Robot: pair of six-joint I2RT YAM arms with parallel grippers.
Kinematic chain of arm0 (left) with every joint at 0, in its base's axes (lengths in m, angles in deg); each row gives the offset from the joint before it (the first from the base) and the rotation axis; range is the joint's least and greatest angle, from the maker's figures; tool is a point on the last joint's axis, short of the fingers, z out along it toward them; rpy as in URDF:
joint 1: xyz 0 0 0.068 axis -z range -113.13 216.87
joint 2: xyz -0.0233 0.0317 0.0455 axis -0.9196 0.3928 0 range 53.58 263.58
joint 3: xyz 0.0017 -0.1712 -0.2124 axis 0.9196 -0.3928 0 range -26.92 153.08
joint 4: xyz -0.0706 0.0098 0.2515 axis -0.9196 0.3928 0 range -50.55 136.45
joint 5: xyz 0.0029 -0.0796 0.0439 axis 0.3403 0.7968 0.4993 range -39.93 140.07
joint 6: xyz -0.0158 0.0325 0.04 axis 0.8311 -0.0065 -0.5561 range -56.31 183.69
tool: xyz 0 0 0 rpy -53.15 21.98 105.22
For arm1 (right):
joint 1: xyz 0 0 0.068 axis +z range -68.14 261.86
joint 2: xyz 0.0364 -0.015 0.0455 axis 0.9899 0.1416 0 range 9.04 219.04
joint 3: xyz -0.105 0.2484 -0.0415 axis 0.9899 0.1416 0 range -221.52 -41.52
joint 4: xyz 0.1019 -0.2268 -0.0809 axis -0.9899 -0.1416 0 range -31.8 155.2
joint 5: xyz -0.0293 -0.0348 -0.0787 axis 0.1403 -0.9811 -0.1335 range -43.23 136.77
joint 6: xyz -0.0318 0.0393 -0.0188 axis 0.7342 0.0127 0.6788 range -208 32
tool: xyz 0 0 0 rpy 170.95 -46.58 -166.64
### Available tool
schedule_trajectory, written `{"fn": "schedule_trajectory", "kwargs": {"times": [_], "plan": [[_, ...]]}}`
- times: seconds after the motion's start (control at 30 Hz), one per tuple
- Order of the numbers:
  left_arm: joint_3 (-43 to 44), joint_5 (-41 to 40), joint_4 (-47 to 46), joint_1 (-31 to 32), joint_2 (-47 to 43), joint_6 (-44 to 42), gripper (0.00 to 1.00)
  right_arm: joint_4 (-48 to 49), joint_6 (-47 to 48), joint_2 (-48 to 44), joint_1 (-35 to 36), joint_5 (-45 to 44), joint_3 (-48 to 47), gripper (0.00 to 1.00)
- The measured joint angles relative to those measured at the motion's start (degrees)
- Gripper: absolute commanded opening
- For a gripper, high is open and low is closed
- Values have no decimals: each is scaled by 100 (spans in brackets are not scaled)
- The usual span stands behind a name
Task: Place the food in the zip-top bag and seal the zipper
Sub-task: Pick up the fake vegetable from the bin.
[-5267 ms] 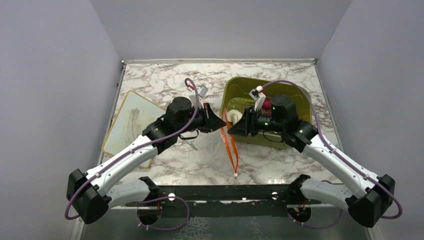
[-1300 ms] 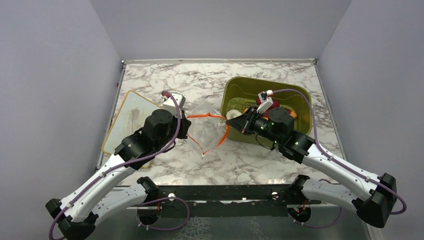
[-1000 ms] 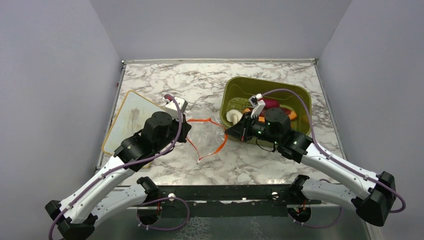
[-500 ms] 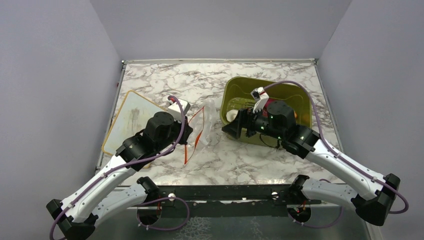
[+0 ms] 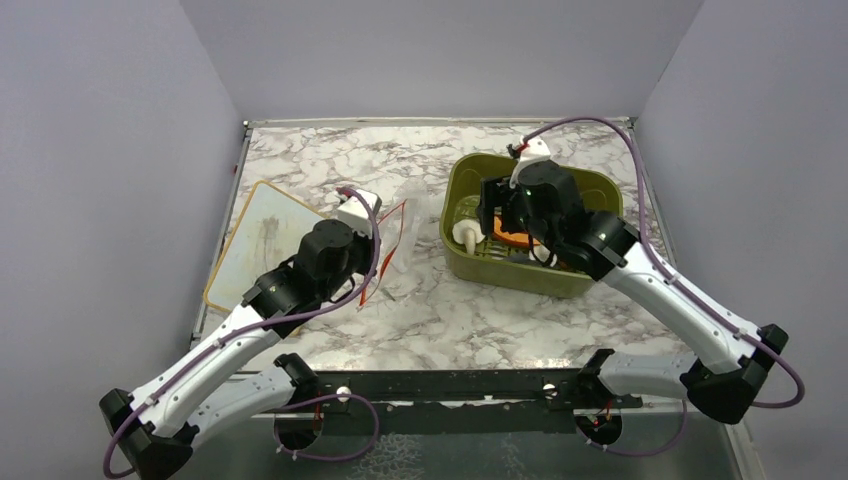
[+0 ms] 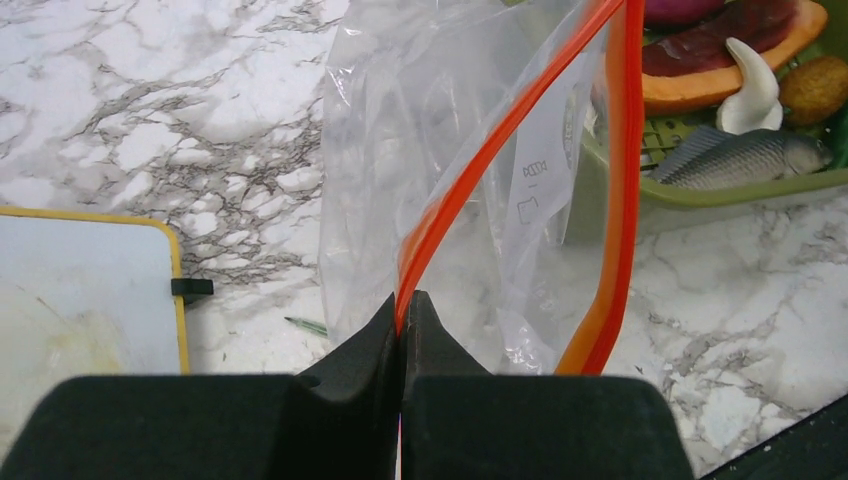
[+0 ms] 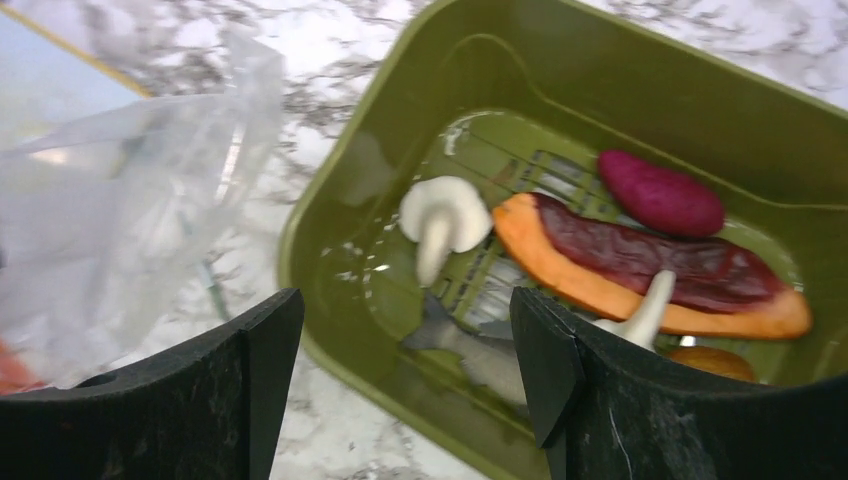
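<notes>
The clear zip-top bag [image 5: 397, 222] hangs upright between the board and the tub, and it also shows in the left wrist view [image 6: 450, 130]. My left gripper [image 5: 378, 250] [image 6: 405, 305] is shut on one side of the red-orange zipper [image 6: 480, 160]. The other zipper side [image 6: 625, 150] hangs free, so the mouth gapes. My right gripper [image 5: 503, 212] [image 7: 403, 300] is open and empty above the tub. In the tub lie a white mushroom [image 7: 445, 215], an orange crescent slice [image 7: 600, 290] with a dark red inside, a red-purple piece [image 7: 660, 192], a second mushroom [image 7: 645, 305] and a small round orange piece [image 6: 815, 85].
The olive-green tub [image 5: 560, 275] [image 7: 600, 80] stands at the right and also holds a grey toy fish [image 7: 480, 355] [image 6: 745, 160]. A tan-rimmed white board [image 5: 255, 235] [image 6: 70, 280] lies at the left. A thin green sliver [image 6: 305, 325] lies on the marble beside the bag.
My right gripper let go of the bag's mouth, moved back over the tub and stands open. My left gripper still holds the zipper, so the bag now hangs upright.
</notes>
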Motion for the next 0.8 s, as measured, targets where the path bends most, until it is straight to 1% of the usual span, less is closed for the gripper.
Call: {"fn": "schedule_trajectory", "kwargs": {"times": [0.17, 0.27, 0.4, 0.5, 0.57, 0.63, 0.7, 0.73, 0.8], "plan": [[57, -400, -227, -2, 437, 52, 0, -240, 295, 610, -389, -330, -223, 69], [129, -494, -275, -24, 682, 118, 0, -319, 415, 857, -713, -323, -221, 65], [501, -494, -238, -131, 1123, 267, 0, -356, 514, 1019, -1285, -138, -192, 63], [756, -476, -345, -330, 1384, 297, 0, -317, 566, 1108, -1644, 31, -70, 61], [813, -369, -400, -601, 1521, 299, 0, -304, 564, 1290, -1773, 31, -20, 59], [844, -162, -448, -973, 1679, 302, 0, -306, 535, 1582, -1856, -85, -13, 60], [846, 7, -507, -1316, 1853, 297, 0, -297, 501, 1908, -1899, -341, -13, 63], [846, 52, -520, -1419, 1919, 291, 0, -286, 485, 2063, -1923, -481, -13, 64], [841, 170, -557, -1464, 2004, 280, 0, -240, 459, 2343, -1993, -691, -15, 71]]}}
